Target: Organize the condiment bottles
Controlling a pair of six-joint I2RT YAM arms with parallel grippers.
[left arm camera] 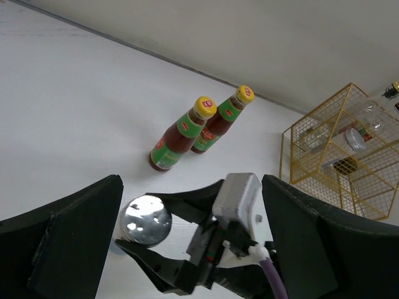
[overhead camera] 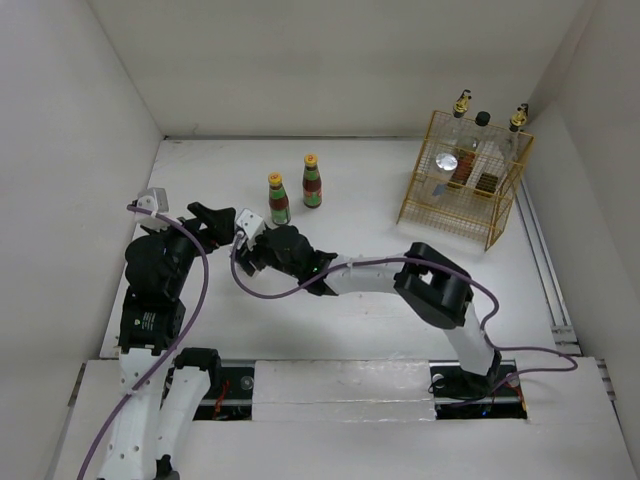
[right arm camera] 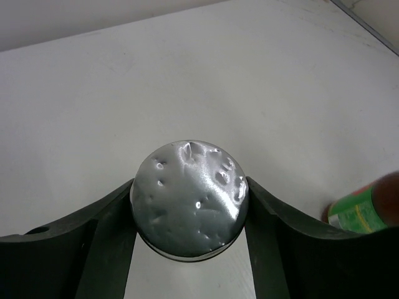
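A white shaker with a dented silver lid (right arm camera: 190,196) sits between my right gripper's (right arm camera: 190,182) fingers, which press on both sides of the lid. It also shows in the left wrist view (left arm camera: 146,221). In the top view the right gripper (overhead camera: 238,246) reaches far left and the shaker is hidden under it. My left gripper (left arm camera: 191,187) is wide open and empty, hovering just above the right one (overhead camera: 178,242). Two red-sauce bottles (overhead camera: 279,198) (overhead camera: 313,181) with green necks and yellow caps stand upright side by side behind them.
A yellow wire rack (overhead camera: 465,180) stands at the back right, holding gold-capped bottles (overhead camera: 461,103), a black-capped bottle (overhead camera: 482,119) and a silver-lidded shaker (overhead camera: 447,162). White walls close in the table on three sides. A purple cable (overhead camera: 205,290) loops near the left arm.
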